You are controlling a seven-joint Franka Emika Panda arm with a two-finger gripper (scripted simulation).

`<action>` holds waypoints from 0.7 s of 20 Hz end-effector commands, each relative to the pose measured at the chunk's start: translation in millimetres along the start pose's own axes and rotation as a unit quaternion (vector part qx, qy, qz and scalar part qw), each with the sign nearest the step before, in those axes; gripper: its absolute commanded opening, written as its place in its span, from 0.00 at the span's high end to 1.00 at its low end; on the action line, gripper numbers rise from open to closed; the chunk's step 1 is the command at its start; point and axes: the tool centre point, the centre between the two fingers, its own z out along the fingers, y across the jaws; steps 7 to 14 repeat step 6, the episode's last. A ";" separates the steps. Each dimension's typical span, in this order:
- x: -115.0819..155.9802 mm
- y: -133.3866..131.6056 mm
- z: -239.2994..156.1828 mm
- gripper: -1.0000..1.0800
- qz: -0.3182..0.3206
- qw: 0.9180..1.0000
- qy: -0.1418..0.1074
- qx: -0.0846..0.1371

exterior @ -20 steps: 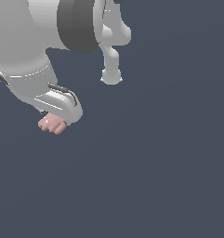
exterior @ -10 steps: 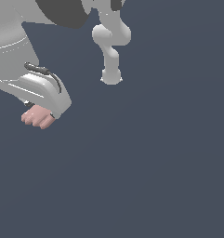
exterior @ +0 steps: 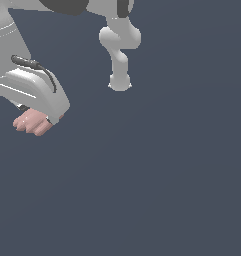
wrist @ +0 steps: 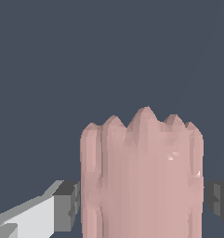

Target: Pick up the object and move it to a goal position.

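Gripper [exterior: 39,119] sits at the left edge of the exterior view, mid-upper frame, clamped on the object [exterior: 33,122]. The pink lumpy block pokes out below the white hand. In the wrist view the object [wrist: 141,176] fills the lower centre, with a grey finger pad [wrist: 67,206] tight against each flank, so the jaws are closed just to the block's width. That side-on pinch looks chosen to keep the ridged faces from slipping during transport. No goal marker is visible, so I can't tell how much travel is left.
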 end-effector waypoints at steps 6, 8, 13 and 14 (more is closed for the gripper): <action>1.9 0.1 -3.7 1.00 0.000 1.000 0.000 0.000; 1.9 0.1 -3.7 1.00 0.000 1.000 0.000 0.000; 1.9 0.1 -3.7 1.00 0.000 1.000 0.000 0.000; 1.9 0.1 -3.7 1.00 0.000 1.000 0.000 0.000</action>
